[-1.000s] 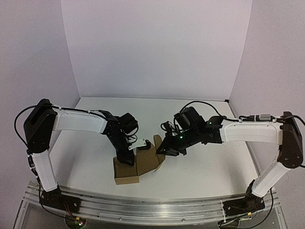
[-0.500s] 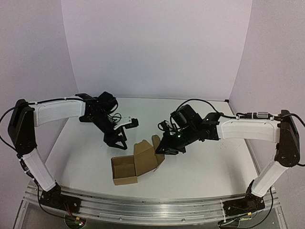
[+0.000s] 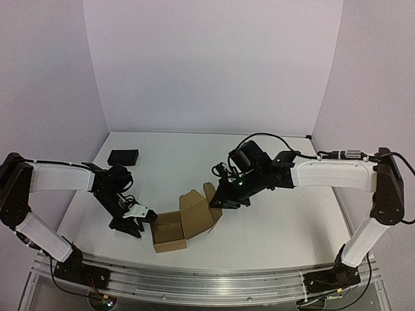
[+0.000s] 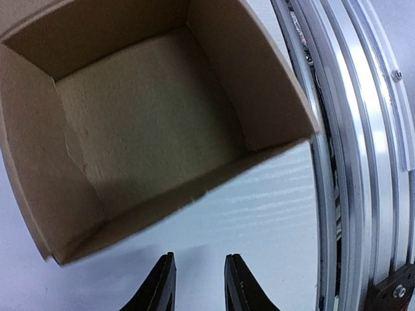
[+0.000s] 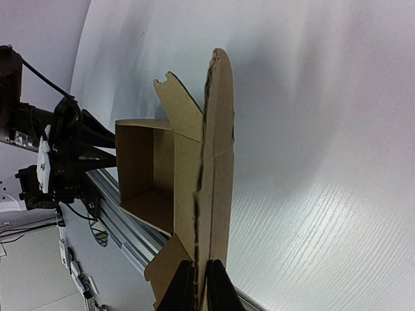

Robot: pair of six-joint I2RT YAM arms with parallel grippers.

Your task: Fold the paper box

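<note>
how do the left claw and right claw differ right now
The right claw is shut on a raised flap of the paper box; the left claw holds nothing, its jaws slightly apart. The right claw touches the box from its right side; the left claw sits low off the box's left wall, not touching it. Both point toward the box.

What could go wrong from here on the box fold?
1. The right gripper pinches only the thin edge of one flap of the paper box. A pull could slip off or tear the cardboard.
2. The left gripper sits low, just short of the box's wall, holding nothing. A push from there could slide the box or dent that wall.
</note>
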